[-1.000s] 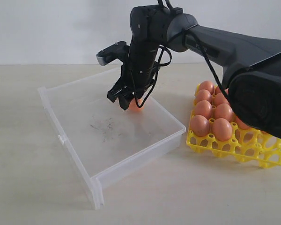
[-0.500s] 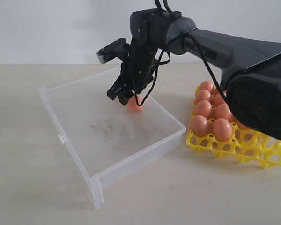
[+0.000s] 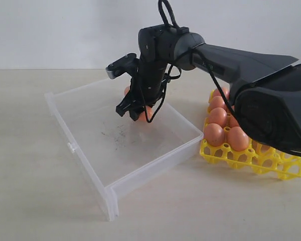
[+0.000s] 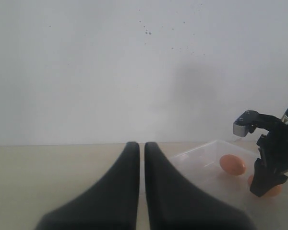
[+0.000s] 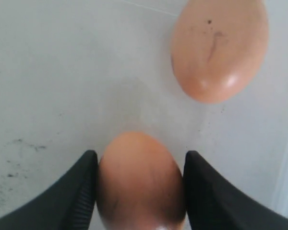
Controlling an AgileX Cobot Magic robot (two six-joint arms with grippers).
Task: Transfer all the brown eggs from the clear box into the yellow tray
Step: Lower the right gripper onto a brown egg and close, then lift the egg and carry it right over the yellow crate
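**Two eggs in the box, one in the tool**

The clear box (image 3: 85, 168) lies on the bench (image 3: 30, 201). There are two brown eggs in it. The right arm (image 3: 231, 55) reaches down into the box. Its right tool (image 5: 140, 155) is closed on the held egg (image 5: 140, 187), with one dark finger (image 5: 81, 191) pressed on each side. This egg is low, close to the box floor. The other egg (image 5: 218, 48) lies just beside it, not touching it, near the far wall of the box.

The yellow tray (image 3: 261, 160) stands on the bench, near the right side of the box. Six tray eggs (image 3: 213, 134) show in its cups. The arm hides the rest of the tray.

The left tool (image 4: 141, 146) is off to the side, away from the box. Its two fingers are nearly together, and it holds nothing.
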